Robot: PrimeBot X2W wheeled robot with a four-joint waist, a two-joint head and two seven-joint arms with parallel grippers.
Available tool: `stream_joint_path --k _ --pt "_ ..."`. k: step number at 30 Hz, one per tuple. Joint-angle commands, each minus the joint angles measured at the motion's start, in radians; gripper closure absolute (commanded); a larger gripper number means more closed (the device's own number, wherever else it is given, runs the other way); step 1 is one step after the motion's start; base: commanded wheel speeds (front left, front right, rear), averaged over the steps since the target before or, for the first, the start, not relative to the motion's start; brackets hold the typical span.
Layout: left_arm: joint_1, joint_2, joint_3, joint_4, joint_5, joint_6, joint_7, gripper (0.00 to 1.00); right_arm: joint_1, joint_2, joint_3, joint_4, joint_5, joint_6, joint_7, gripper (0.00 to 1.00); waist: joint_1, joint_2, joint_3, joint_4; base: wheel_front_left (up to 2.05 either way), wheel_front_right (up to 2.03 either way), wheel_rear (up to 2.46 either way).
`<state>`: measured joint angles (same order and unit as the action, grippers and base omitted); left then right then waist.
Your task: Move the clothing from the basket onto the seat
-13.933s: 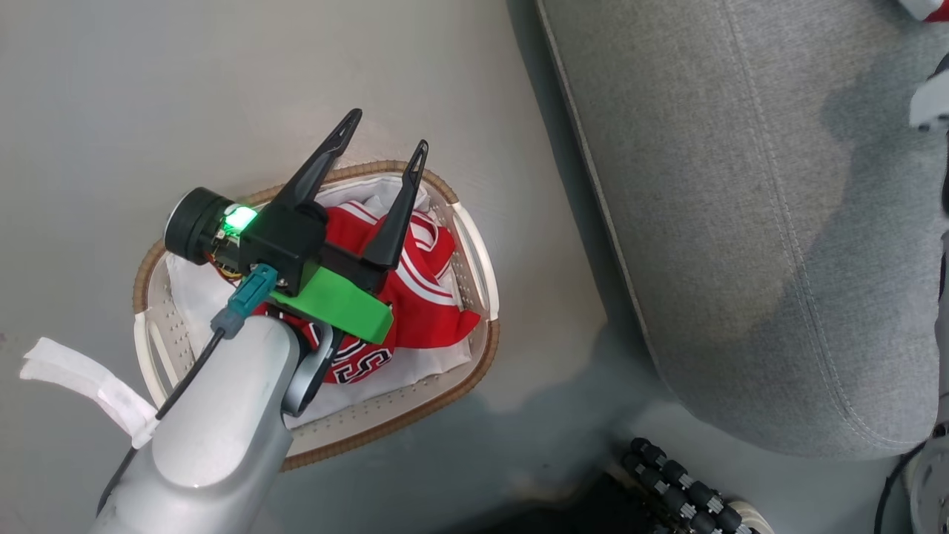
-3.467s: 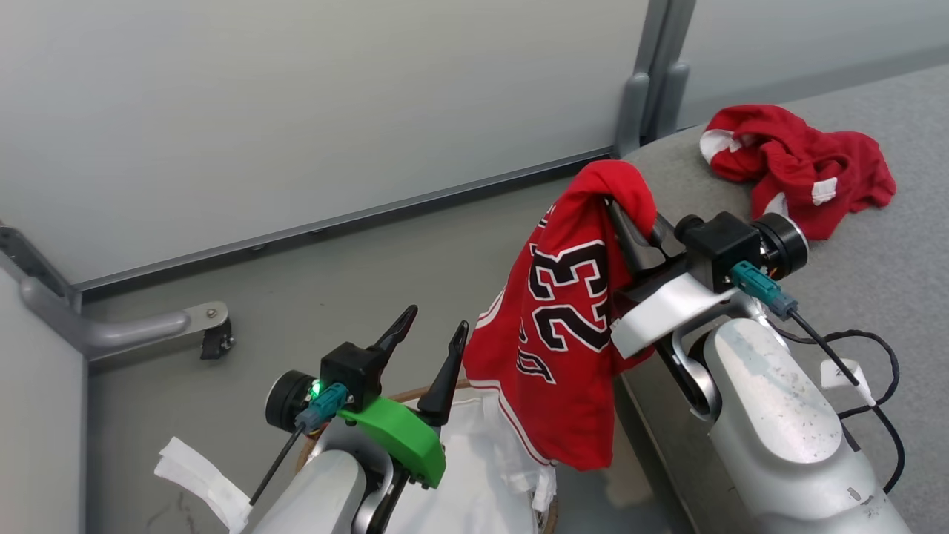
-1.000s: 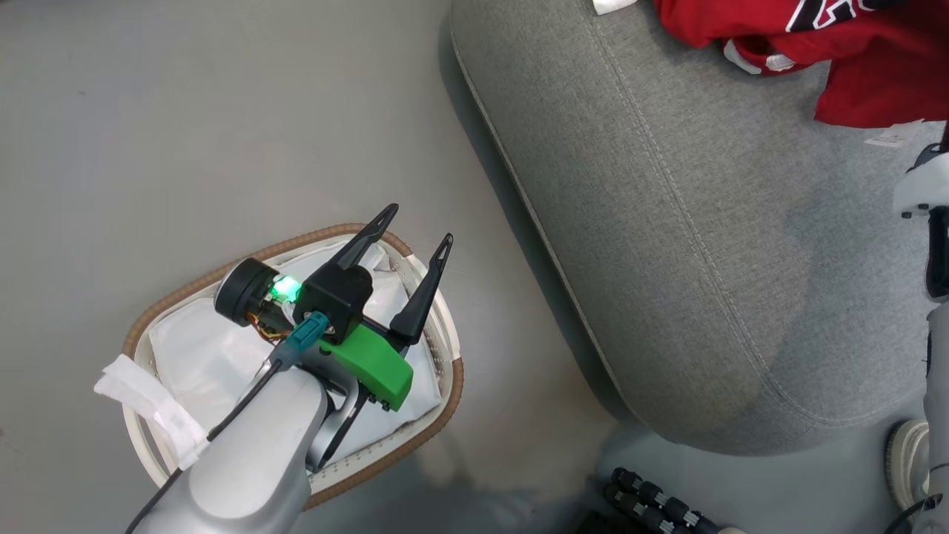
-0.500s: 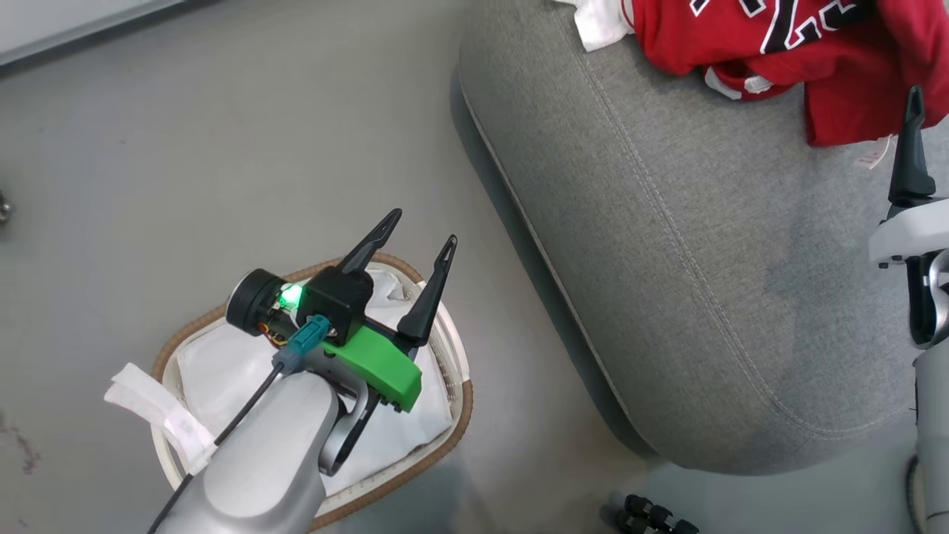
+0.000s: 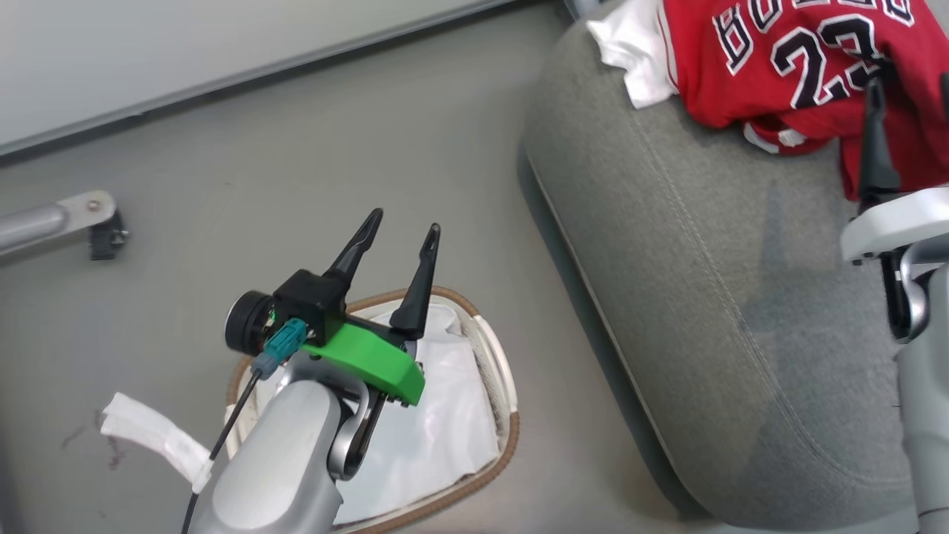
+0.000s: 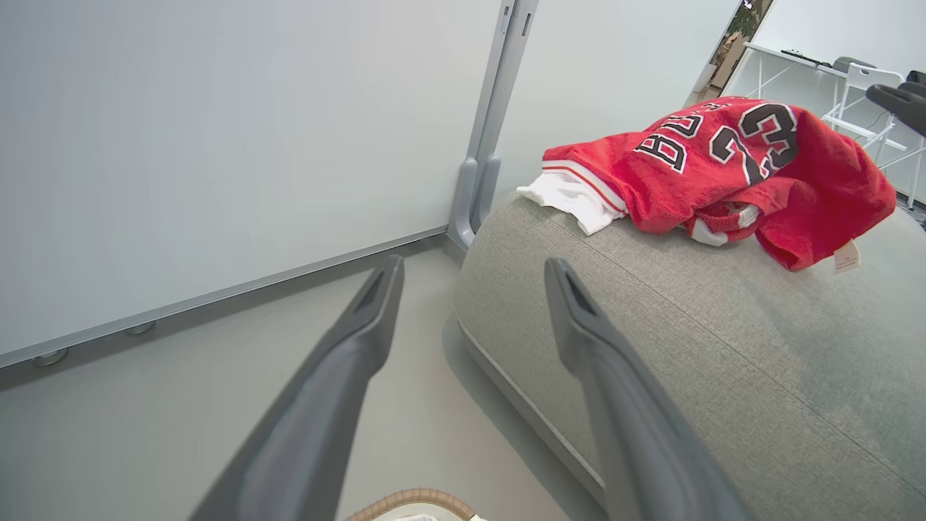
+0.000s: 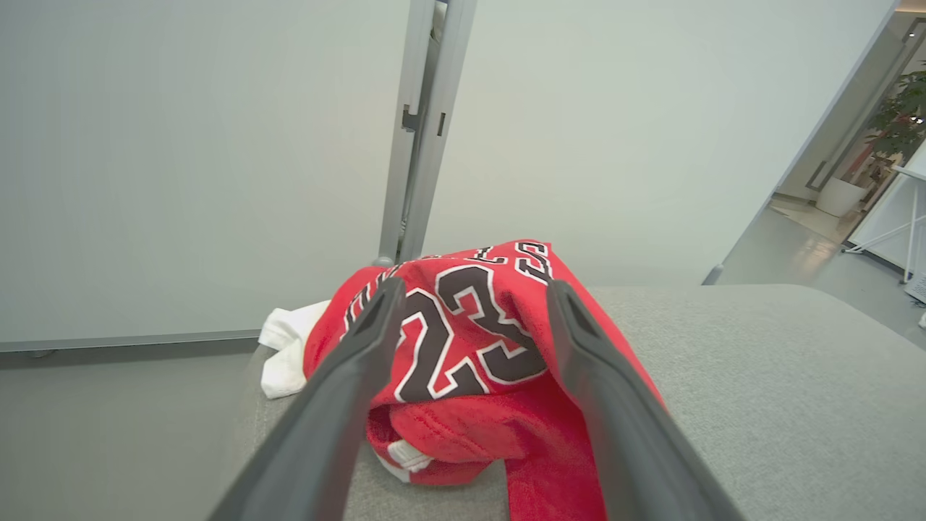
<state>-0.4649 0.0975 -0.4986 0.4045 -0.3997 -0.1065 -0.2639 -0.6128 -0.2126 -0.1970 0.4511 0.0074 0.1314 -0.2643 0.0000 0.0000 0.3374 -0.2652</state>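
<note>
Clothing (image 5: 786, 67) is piled on seat (image 5: 712, 297); basket (image 5: 504, 371) is seen w/ liner (image 5: 445, 430) alone, so task is judged done. L gripper (image 5: 404, 221) & R gripper (image 7: 475, 288) are spread wide, empty.

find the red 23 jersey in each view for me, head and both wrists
Head view: jersey at the top right, lying on the grey seat.
Left wrist view: jersey at the upper right, on the seat.
Right wrist view: jersey in the middle, beyond the right gripper.
Shared landmark: the white cloth sticking out at the jersey's left in all three.
</note>
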Motion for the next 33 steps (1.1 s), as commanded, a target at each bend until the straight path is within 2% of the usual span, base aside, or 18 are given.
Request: stream_joint_path --k 1,7,8,18,24,33 --pt "0.028 -0.006 0.02 -0.001 0.019 -0.006 0.0 0.0 0.007 0.007 0.015 0.004 0.007 -0.001 0.0 0.0 0.0 0.0 -0.076 0.077 0.0 0.0 0.0" --pt "0.106 -0.025 0.144 -0.011 0.043 0.001 0.0 0.0 0.054 0.051 0.083 0.016 0.039 -0.001 0.0 0.0 0.0 0.0 -0.132 0.138 0.0 0.0 0.0" --pt "0.121 -0.029 0.167 -0.013 0.046 0.003 0.0 0.0 0.065 0.076 0.1 0.017 0.044 -0.001 0.0 0.0 0.0 0.0 -0.141 0.148 0.0 0.0 0.0" --pt "0.271 -0.043 0.356 -0.046 0.082 0.03 0.0 0.0 0.2 0.152 0.153 -0.019 0.084 -0.001 0.0 0.0 0.0 0.0 -0.206 0.209 0.0 0.0 0.0" --pt "0.335 -0.046 0.396 -0.061 0.087 0.031 0.0 0.0 0.294 0.16 0.18 -0.06 0.127 -0.001 0.0 0.0 0.0 0.0 -0.235 0.232 0.0 0.0 0.0" --pt "0.418 -0.046 0.412 -0.106 0.06 0.069 0.0 0.0 0.403 0.16 0.214 -0.094 0.192 -0.001 0.0 0.0 0.0 0.0 -0.261 0.238 0.0 0.0 0.0"
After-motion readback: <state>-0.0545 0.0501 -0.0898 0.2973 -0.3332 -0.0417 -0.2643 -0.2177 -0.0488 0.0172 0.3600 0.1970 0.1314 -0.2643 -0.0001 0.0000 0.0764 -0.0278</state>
